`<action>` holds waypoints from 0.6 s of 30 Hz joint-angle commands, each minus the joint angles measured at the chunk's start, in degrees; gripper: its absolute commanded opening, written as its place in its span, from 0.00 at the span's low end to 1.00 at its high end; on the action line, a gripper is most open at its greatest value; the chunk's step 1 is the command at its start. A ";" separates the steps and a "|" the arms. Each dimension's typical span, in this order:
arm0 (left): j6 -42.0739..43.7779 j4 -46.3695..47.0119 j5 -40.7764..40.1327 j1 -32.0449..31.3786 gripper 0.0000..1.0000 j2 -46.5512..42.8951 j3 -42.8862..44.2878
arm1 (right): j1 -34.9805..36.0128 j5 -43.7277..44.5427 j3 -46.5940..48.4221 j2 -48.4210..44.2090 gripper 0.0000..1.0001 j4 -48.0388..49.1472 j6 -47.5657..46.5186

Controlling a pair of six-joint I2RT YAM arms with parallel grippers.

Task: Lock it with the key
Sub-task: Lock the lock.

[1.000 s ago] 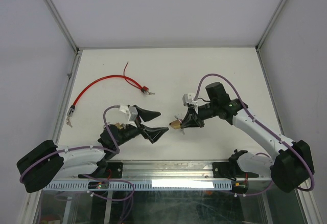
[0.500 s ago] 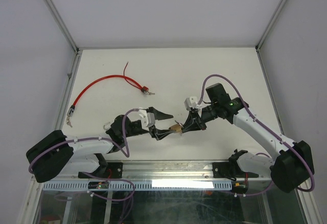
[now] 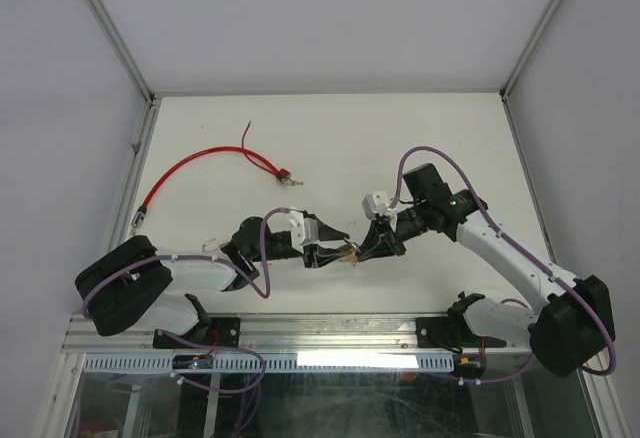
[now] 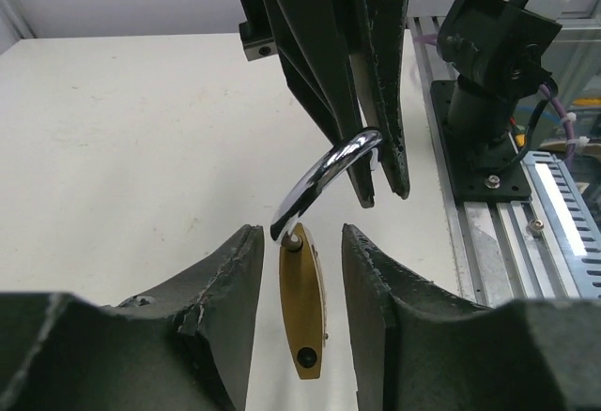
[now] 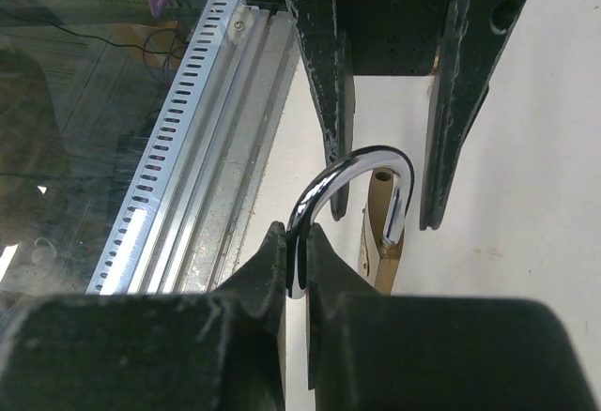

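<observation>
At the far left of the white tabletop [image 3: 420,138] a red cable [image 3: 190,167] lies in a loose curve. A small metal fitting sits at its right end, too small to identify.

Right of it, near the front edge, the left pincer [image 3: 325,244] reaches toward the middle. In its wrist view the left pincer [image 4: 300,235] stands open. Its two fingers [image 4: 235,270] flank the brass padlock [image 4: 302,312], with a sliver of tabletop showing on each side, so they are not touching it.

The padlock [image 3: 347,249] hangs between the two arms, off the tabletop. Its chrome shackle [image 4: 324,172] is swung open and rises up and to the right.

The right pincer [image 3: 369,245] comes in from the right. In its own wrist view the right pincer [image 5: 297,242] is clamped tight on the free leg of the shackle [image 5: 362,162]. The other leg runs down into the brass body [image 5: 380,237], with the left arm's dark fingers either side of it.
</observation>
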 commanded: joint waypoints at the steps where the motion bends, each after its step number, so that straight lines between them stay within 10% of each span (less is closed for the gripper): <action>1: -1.85 6.17 5.34 0.59 0.37 2.96 2.70 | -0.20 -5.86 3.99 -1.87 0.00 2.29 -2.26; 18: -7.20 12.15 4.87 0.94 0.00 5.03 1.34 | -0.93 -3.12 3.24 -1.91 0.00 4.92 0.30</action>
